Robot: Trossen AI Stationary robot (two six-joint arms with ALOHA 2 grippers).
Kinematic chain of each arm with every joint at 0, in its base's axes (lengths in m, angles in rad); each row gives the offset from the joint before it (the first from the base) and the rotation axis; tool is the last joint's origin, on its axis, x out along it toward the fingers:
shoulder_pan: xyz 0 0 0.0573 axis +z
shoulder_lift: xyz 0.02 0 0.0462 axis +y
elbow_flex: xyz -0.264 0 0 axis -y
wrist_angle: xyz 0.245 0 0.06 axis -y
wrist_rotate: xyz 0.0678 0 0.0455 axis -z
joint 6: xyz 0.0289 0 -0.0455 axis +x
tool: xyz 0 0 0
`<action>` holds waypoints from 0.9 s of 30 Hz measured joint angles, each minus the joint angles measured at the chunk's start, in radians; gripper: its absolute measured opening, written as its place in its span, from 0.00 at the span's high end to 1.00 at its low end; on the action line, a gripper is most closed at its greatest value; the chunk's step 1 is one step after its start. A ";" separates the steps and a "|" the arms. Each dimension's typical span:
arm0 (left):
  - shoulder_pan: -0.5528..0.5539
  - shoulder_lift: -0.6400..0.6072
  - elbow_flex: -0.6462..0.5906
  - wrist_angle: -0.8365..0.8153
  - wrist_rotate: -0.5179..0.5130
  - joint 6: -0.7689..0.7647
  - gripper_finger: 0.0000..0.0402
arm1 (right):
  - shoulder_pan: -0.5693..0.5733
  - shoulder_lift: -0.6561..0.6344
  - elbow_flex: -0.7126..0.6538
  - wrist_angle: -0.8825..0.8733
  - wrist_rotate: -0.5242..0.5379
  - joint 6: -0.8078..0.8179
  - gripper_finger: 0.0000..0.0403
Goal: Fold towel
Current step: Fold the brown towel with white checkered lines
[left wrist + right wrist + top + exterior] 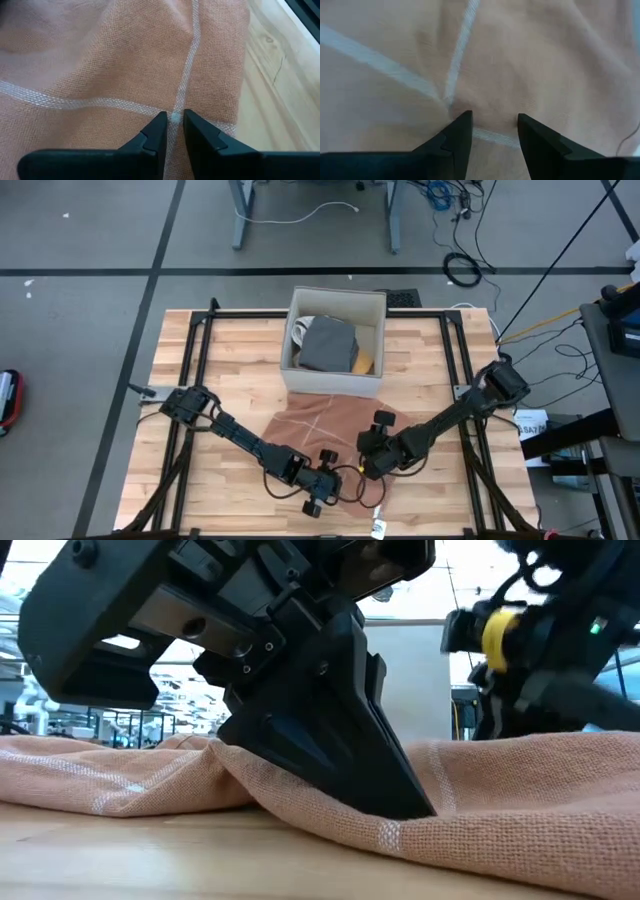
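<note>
A salmon towel [325, 420] with thin white stripes lies spread and wrinkled on the wooden table, in front of a white box. My left gripper [174, 119] is down at the towel's near edge, where two white stripes cross [176, 107], its fingers a narrow gap apart. In the low view it fills the foreground [400, 805]. My right gripper [492, 122] stands open just to its right, over another stripe crossing [447, 100]. A raised part of the towel [540, 765] hides its fingertips in the low view. My left gripper sets its fingertips [405, 802] on the towel beside the stripe crossing [175, 116], slanting down from the table's left. The cloth lies on the table and ruffles up into a ridge [215, 745] beside the finger. My right gripper: I cannot tell whether its fingertips touch the towel.
The white box [335, 383] at the table's far middle holds grey folded cloth [328, 343]. Black frame rails [185, 370] run along both sides of the table. Bare wood [280, 75] lies beside the towel's edge. A dark cable [350, 492] lies near the front edge.
</note>
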 joint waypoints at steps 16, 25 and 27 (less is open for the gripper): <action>-0.012 0.000 0.000 -0.026 -0.017 0.002 0.82 | -0.047 0.010 -0.001 -0.240 0.182 0.043 0.64; -0.010 0.000 0.001 -0.057 -0.094 0.062 0.82 | 0.038 -0.089 0.005 -0.256 0.120 0.058 0.64; -0.007 0.000 0.001 -0.064 -0.122 0.078 0.82 | 0.069 -0.126 0.005 -0.257 0.119 0.076 0.64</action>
